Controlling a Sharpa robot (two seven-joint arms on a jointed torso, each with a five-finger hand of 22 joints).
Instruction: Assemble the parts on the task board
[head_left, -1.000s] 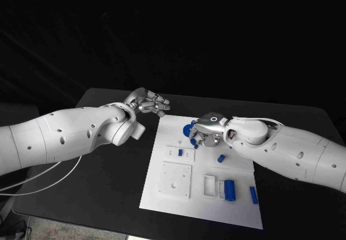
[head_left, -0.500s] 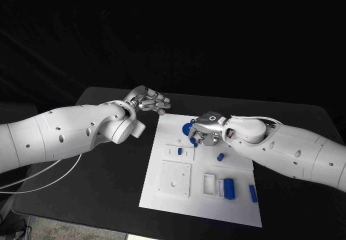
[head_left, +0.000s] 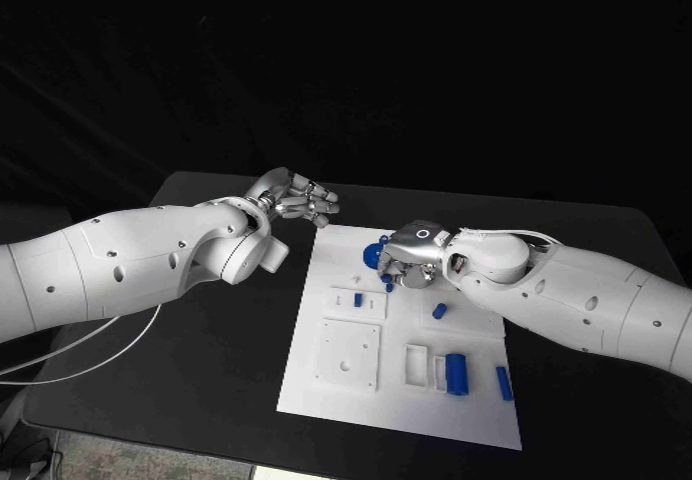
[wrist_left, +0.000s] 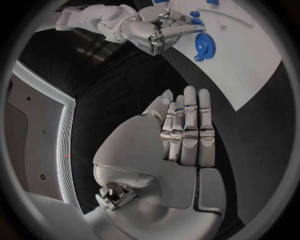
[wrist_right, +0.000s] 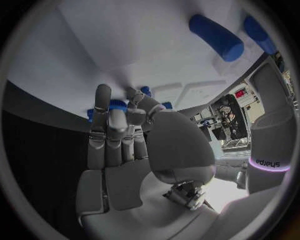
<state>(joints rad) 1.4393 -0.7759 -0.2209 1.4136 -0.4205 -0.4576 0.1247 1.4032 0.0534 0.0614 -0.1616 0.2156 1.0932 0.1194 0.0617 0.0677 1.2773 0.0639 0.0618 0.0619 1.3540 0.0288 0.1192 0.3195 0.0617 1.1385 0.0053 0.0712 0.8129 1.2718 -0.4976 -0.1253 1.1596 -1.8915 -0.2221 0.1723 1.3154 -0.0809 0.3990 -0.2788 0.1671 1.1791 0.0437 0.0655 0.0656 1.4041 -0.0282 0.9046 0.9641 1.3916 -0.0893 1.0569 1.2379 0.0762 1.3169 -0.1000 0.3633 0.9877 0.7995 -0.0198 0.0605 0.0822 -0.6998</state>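
Once past the near edge of the black bench (head_left: 173, 385), meet the white task board (head_left: 346, 400) lying flat. Nearest on it, well short of either hand: a blue cylinder (head_left: 457, 375) in a recessed slot, and a slim blue bar (head_left: 505, 383) just beside it, on the right arm's side. Farther in, close on the near side of the right hand (head_left: 408, 262), find a small blue part (head_left: 440, 311). Level with it, toward the left arm, stands another small blue part (head_left: 358, 299) in a raised white block.

At the board's far end, see the right hand bent down over the board, fingers drawn in side by side with their tips among small blue pieces. Cannot tell whether anything is pinched there. Touching or just beside those fingertips, on the left-arm side: a blue gear (head_left: 375, 255), lying flat on the board.

Farthest, off the board's far corner and well apart from the gear, hangs the left hand (head_left: 296, 203) above the bench, fingers pressed together, thumb tucked against them, holding nothing.
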